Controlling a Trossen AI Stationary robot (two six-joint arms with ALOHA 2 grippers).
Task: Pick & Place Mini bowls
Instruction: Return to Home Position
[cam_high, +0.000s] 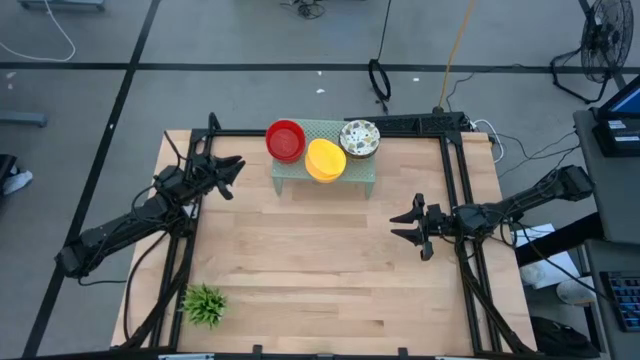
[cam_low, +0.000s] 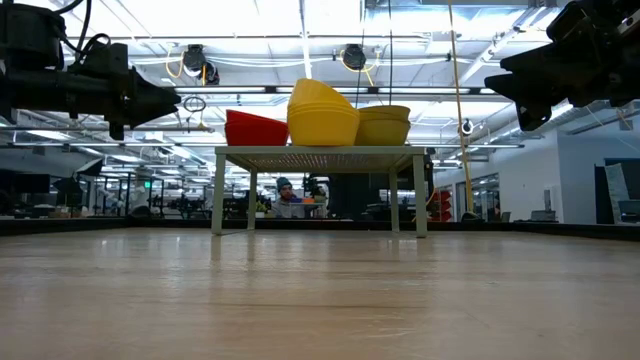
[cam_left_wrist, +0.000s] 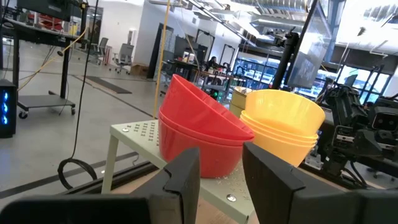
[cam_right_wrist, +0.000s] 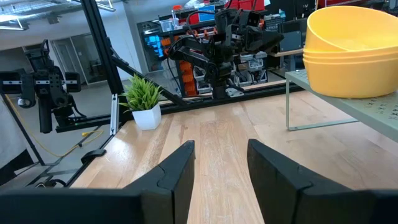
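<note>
The two dark fingers (cam_left_wrist: 183, 177) of the left gripper (cam_left_wrist: 221, 174) lie nearest the left wrist camera. They are spread, with a clear gap between them, and they hold and touch nothing.

**Bowl location.** All mini bowls in view sit in three nested stacks on the pale green mesh stand (cam_high: 362, 181), at the middle of the far edge of the wooden table (cam_high: 320, 270).
- The red stack (cam_high: 286, 140) is at the stand's left end. Its top bowl sits tilted in the one below.
- The yellow stack (cam_high: 325, 159) is at the middle, toward the stand's near edge.
- The white patterned stack (cam_high: 359, 138) is at the right end, just beside the yellow stack.

The number of bowls in each stack cannot be told.

**Left gripper.** It hangs in the air over the table's left side, near the stand's left end. It points toward the red stack and is apart from it.

**Right gripper** (cam_high: 398, 227).
- It hangs over the table's right side, on the near side of the stand's right end, well apart from every stack.
- It points across the table toward the left arm.
- Its fingers (cam_right_wrist: 177, 171) are spread and empty, with bare table showing through the gap.

**Other items.** A small green plant (cam_high: 205, 305) in a white pot stands at the table's near left corner
</note>
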